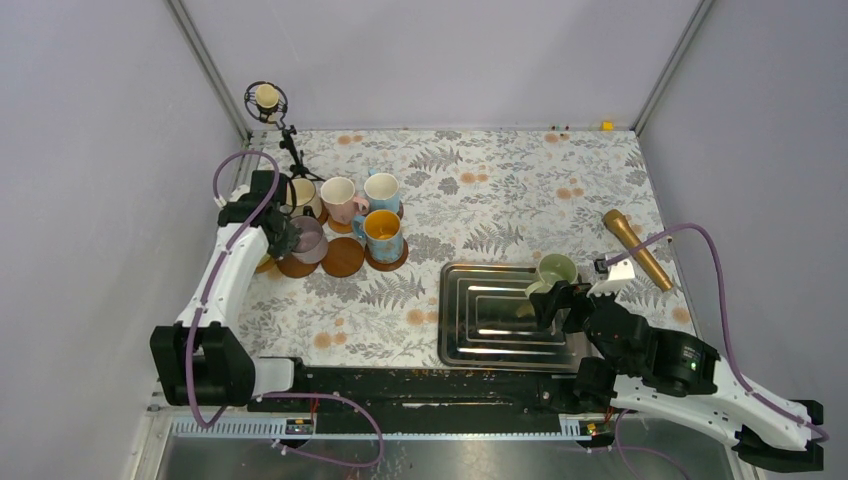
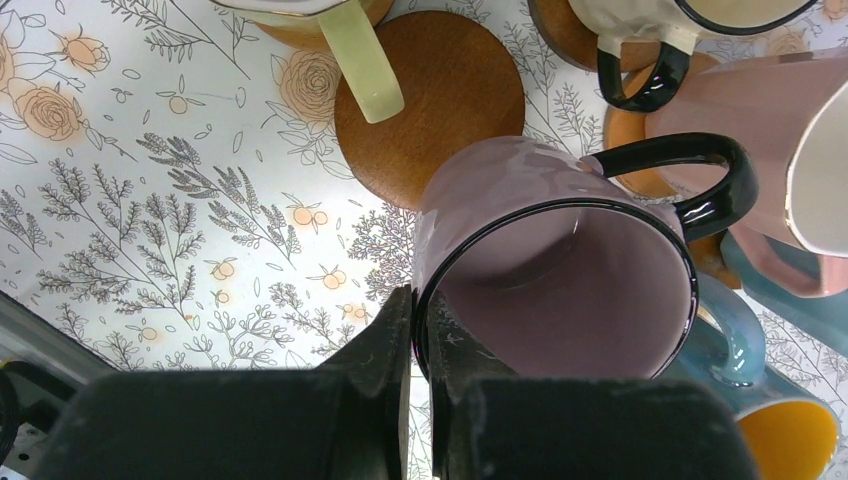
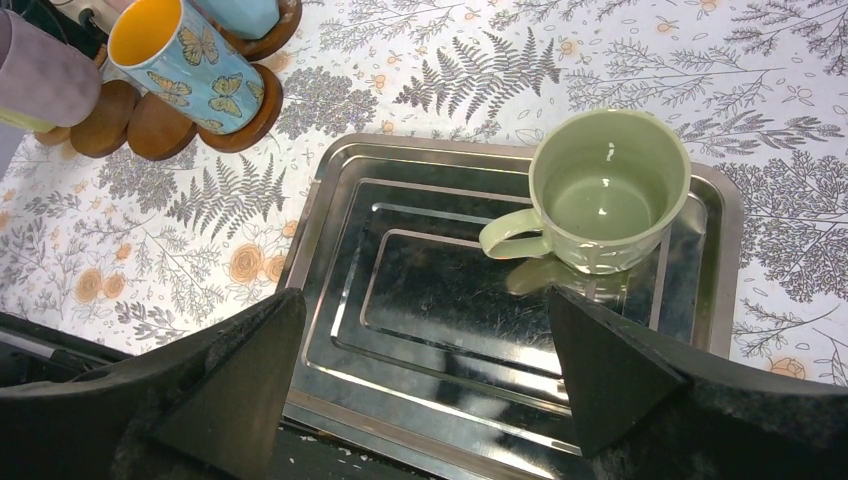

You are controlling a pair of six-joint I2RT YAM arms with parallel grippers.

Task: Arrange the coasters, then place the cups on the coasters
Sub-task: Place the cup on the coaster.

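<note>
Left fingers (image 2: 385,345): clamped on mauve mug (image 2: 520,200) rim, base hidden. Right fingers (image 3: 250,350): spread wide, empty, above pale green mug (image 3: 610,190) in tray (image 3: 318,205).

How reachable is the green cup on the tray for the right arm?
Probably yes: the open right pincer hangs just short of the green cup, upright and alone in the steel tray, nothing between them.

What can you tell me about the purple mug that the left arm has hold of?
The mauve mug looks like glossy ceramic, with a black rim and black loop handle, and it is empty. The left gripper is shut on its rim, one finger inside, one outside. It is by the other mugs, partly over a bare coaster; whether it rests there or hangs above cannot be told.
</note>
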